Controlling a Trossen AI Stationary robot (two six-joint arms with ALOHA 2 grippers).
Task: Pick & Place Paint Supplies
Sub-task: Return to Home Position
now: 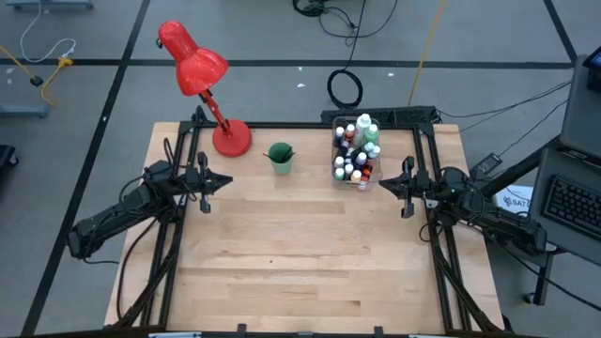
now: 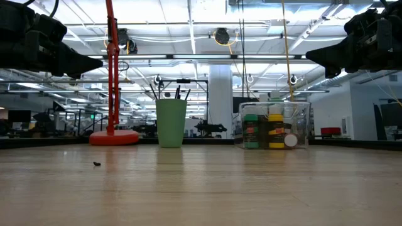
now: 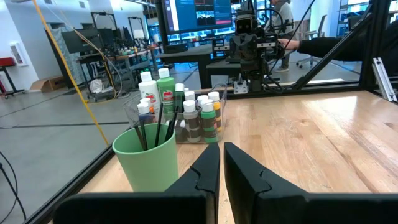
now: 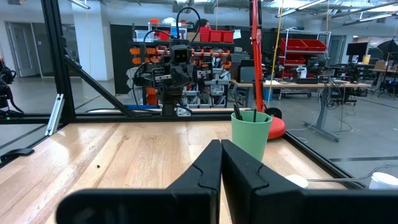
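The wooden table (image 1: 300,263) lies mostly bare, with the two dark arms folded back at its edges, left arm over the left side and right arm over the right. A red lamp (image 1: 202,84) stands at the far left corner. Toward the far right sits the clear bin (image 2: 303,116), and between it and the lamp the green cup (image 2: 171,125). The left hand (image 1: 214,180) and right hand (image 1: 394,185) hover above the table, pointing inward at each other, each with fingers closed on nothing. The paint bottles (image 1: 357,150) are packed upright inside the bin, the taller green bottle (image 3: 165,93) and white bottle (image 3: 148,92) among them; the brushes (image 3: 157,123) stand in the cup. The placing looks finished, so what counts now is a clean rest pose: I would keep both hands closed and raised, well apart from bin and cup, and settle the arms evenly without swinging toward the lamp. A tiny dark speck (image 2: 96,164) lies on the near left of the table.
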